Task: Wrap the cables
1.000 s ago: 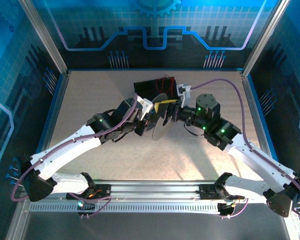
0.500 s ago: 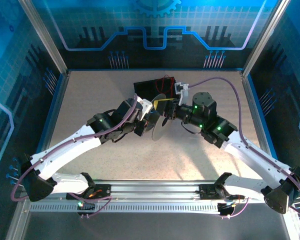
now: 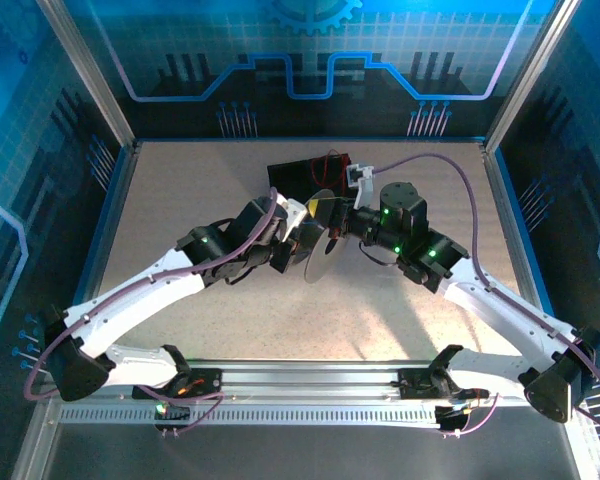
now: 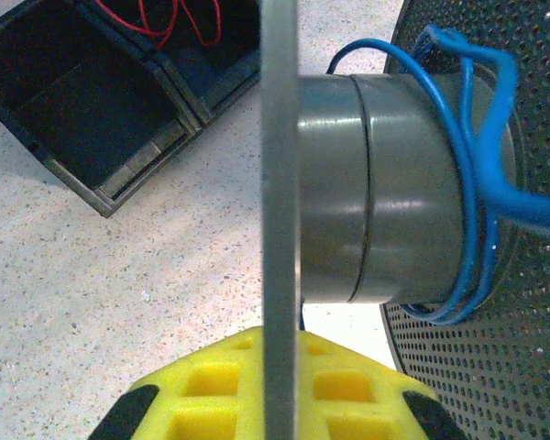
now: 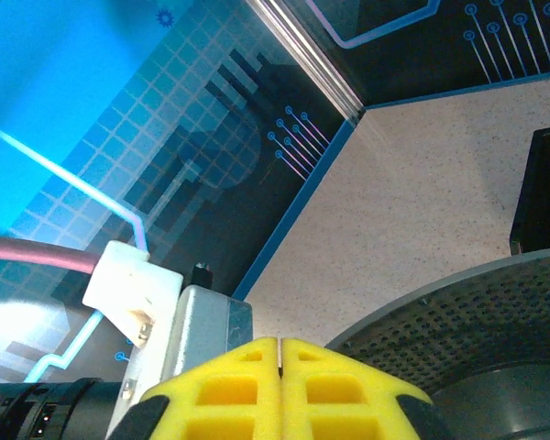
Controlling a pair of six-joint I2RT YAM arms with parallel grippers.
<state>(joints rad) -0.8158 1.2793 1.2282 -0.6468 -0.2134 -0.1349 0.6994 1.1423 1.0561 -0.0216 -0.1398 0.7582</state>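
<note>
- Top view: the 2 arms met mid-table over a grey spool (image 3: 320,250) standing on edge. The left gripper (image 3: 302,240) was at its left side. The right gripper (image 3: 330,212) came in from the right near the top rim, with a bit of yellow showing. From up there the jaws were too small to read.
- Same view: a black tray (image 3: 292,175) sat just behind the spool on the speckled table (image 3: 200,200), with the red cable (image 3: 330,160) as a thin scribble inside it.
- Left wrist view gave way more detail. 1 flange (image 4: 280,137) of the spool ran edge-on down the middle, and the left gripper's yellow pads (image 4: 202,403) sat either side of it at the bottom, so it was pinching that flange.
- Here the blue cable (image 4: 477,183) finally showed up, looped a few turns around the grey hub (image 4: 376,183) and bunched against the perforated flange (image 4: 495,367). The loops looked slack, and 1 strand ran off the right edge.
- The red cable lay loose in the tray's far compartment, well apart from the spool.
- Right wrist view: the right gripper's 2 yellow pads (image 5: 229,385) were pressed flat together with just a thin seam. I couldn't tell if any wire was caught in it.
- The perforated flange curved just beside those pads on the lower right, a lilac arm cable (image 5: 37,252) ran into a white clip (image 5: 133,280) on the left, and the tray's corner sat at the right edge.
</note>
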